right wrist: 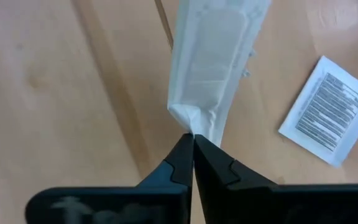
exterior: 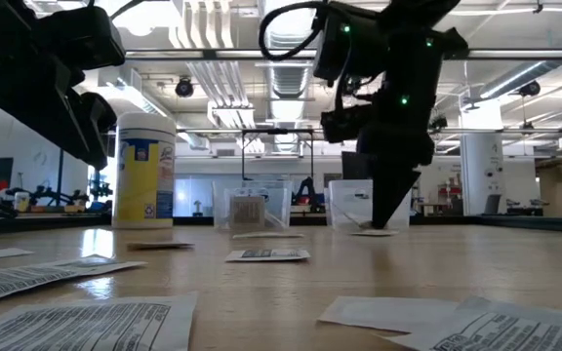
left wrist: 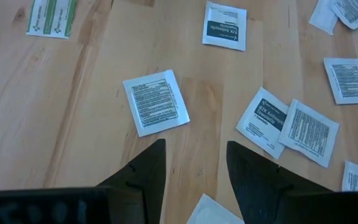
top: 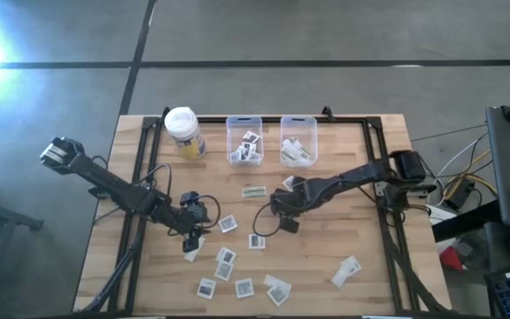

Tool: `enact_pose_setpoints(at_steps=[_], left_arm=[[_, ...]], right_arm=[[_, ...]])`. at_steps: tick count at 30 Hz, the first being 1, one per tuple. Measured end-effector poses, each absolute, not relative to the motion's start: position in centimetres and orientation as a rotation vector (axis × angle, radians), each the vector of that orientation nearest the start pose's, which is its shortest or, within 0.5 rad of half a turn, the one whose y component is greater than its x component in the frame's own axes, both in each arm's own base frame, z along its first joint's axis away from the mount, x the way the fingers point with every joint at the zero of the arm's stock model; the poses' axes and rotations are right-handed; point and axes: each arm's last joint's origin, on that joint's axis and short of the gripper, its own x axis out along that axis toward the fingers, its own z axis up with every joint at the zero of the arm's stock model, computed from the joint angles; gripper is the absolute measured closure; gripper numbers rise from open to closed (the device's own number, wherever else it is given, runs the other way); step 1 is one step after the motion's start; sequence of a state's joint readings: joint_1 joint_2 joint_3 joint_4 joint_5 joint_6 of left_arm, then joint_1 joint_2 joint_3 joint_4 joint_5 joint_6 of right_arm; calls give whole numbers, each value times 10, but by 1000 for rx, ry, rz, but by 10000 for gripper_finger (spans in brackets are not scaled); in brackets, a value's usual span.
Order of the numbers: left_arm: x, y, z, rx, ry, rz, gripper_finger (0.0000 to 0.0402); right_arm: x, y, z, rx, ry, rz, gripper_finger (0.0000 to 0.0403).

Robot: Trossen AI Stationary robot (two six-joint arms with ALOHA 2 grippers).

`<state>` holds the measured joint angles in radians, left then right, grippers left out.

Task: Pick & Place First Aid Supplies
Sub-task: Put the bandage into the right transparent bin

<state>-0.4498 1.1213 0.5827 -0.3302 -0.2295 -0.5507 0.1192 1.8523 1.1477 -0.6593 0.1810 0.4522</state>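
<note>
Several small white packets (top: 227, 224) lie flat on the wooden table (top: 361, 221), among them a square printed one (left wrist: 156, 102) and a greenish strip (top: 255, 190). My right gripper (right wrist: 193, 138) stands mid-table, pointing steeply down, shut on a narrow white strip packet (right wrist: 213, 56). My left gripper (left wrist: 196, 165) hovers open over the packets at the table's left front, touching nothing. A white packet corner (left wrist: 211, 213) shows below its fingers. My right gripper pinches the strip packet's near end (right wrist: 194, 124) between its two fingertips, and the paper is crumpled there. The fingers come from above, nearly straight down. The rest of the strip (exterior: 372, 232) runs away from the fingers and lies low on the table.
A yellow container with a white lid (top: 184, 133) stands at the back left. Two clear bins (top: 244, 140) (top: 297, 140) holding packets stand at the back middle. More packets (top: 347, 270) lie toward the front edge. A square packet (right wrist: 328, 112) lies beside the held strip.
</note>
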Motion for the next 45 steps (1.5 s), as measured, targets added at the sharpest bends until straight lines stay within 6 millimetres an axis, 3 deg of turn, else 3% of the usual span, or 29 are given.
enact_pose_setpoints(at_steps=[7,15,22,28,36,45], left_arm=[[191,-85,194,-230,845,26,241],[191,-85,194,-231,844,26,241],[191,-85,194,-232,844,26,241],[191,-85,194,-232,844,26,241],[191,-85,194,-232,844,26,241],[191,-85,194,-231,844,26,241]], right_arm=[[329,37,176,179,1241,-325,395],[312,31,225,170,1067,-361,395],[291,10,271,148,852,-549,395],[273,-19,297,173,714,-725,395],[262,-59,304,205,653,-922,394],[264,-106,282,442,719,-967,394]])
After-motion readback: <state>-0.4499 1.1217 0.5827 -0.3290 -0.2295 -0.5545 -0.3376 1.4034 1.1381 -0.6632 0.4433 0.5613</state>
